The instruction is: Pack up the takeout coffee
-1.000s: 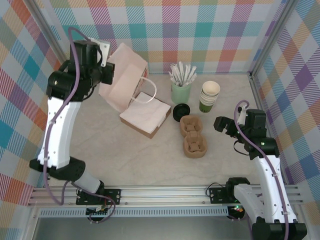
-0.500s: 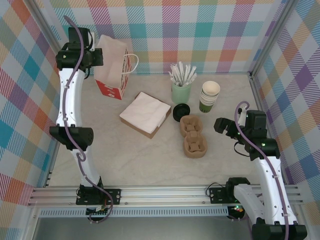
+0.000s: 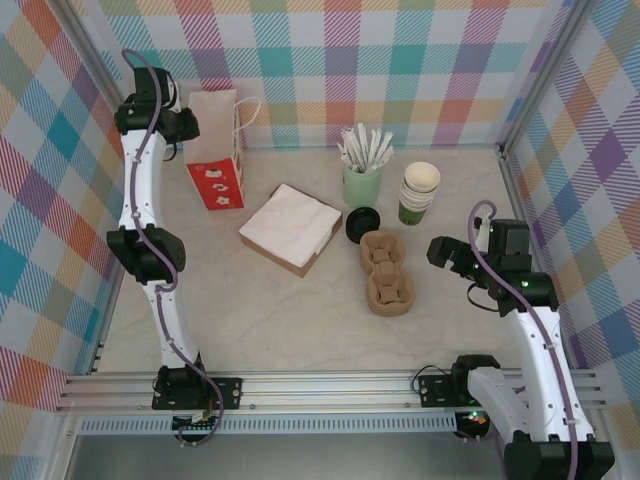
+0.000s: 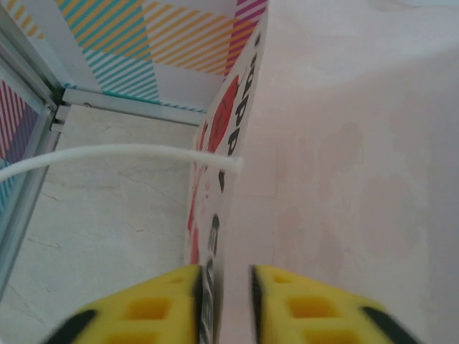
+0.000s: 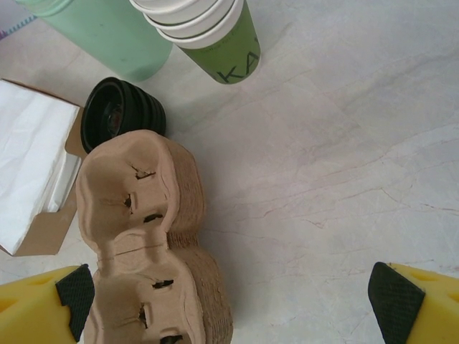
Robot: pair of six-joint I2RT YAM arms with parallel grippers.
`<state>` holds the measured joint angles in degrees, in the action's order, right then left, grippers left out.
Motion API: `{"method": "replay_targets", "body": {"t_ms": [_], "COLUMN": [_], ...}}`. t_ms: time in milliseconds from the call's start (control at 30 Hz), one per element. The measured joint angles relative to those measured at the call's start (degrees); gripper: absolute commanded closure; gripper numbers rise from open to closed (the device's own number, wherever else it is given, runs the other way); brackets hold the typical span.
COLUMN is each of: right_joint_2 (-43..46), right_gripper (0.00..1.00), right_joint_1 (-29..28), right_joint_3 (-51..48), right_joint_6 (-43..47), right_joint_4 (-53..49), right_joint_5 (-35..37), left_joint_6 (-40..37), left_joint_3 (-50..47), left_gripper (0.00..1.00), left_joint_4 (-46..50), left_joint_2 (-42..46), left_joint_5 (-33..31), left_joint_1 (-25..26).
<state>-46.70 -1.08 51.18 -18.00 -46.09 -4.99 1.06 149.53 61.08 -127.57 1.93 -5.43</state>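
The takeout coffee is out of view. A pale pink paper bag (image 3: pixel 214 140) with red print stands upright at the back left, its white cord handle (image 4: pixel 122 154) looping out to the side. My left gripper (image 3: pixel 185 125) is at the bag's top rim. In the left wrist view the left gripper (image 4: pixel 224 276) straddles the bag's wall (image 4: pixel 344 143), which lies against one pad with a gap to the other, so the jaws are slightly open. My right gripper (image 3: pixel 445 250) hovers wide open over bare table, just right of the brown pulp cup carrier (image 3: pixel 387 270); in its own view the right gripper (image 5: pixel 233 301) holds nothing.
A stack of lidless green cups (image 3: pixel 419 192) and a mint cup of white sticks (image 3: pixel 362 180) stand at the back. A stack of black lids (image 3: pixel 362 222) lies behind the carrier. A box of white napkins (image 3: pixel 292 228) sits mid-table. Metal frame rails edge the table.
The left arm carried the tilted bag back and left and stood it upright by the rear wall. Its jaws have loosened from shut to slightly open. The right arm has not moved.
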Motion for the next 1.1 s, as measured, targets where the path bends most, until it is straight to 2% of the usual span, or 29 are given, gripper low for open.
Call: {"method": "replay_targets", "body": {"t_ms": [267,433,500,567,733,800,900,1100], "right_joint_2": [-0.5,-0.5,-0.9,-1.8,-6.9,-10.3,-16.2,-27.9], "right_gripper": [0.0,0.0,0.0,0.0,0.0,0.04,0.09,0.24], "right_joint_1": [0.0,0.0,0.0,0.0,0.0,0.0,0.2,0.7], "right_joint_3": [2.3,3.6,4.7,6.3,11.2,13.6,17.6,25.7], "right_joint_6": [-0.5,-0.7,-0.7,-0.7,-0.6,-0.4,0.0,-1.1], "right_joint_4": [-2.1,-3.8,-4.7,-5.5,-6.7,-7.0,-7.1,-5.0], "right_joint_5": [0.5,0.4,0.4,0.2,-0.7,-0.7,-1.2,-2.6], "left_joint_6": [0.6,1.2,2.2,3.6,8.5,10.7,13.2,17.9], "left_joint_3": [1.4,1.1,-2.2,-9.3,-34.5,-44.1,-55.9,-74.2], "left_gripper": [0.27,0.2,0.19,0.18,0.18,0.18,0.17,0.17], "left_joint_4": [0.5,2.7,2.8,1.4,-6.7,-10.0,-13.6,-18.1], "left_joint_2": [1.1,5.7,10.4,17.1,36.7,43.5,50.5,58.6], "left_joint_5": [0.2,1.4,3.6,6.3,13.0,15.3,17.9,20.3], "left_joint_1": [-1.4,-1.9,-2.0,-1.9,-1.0,0.4,5.1,15.5]}}
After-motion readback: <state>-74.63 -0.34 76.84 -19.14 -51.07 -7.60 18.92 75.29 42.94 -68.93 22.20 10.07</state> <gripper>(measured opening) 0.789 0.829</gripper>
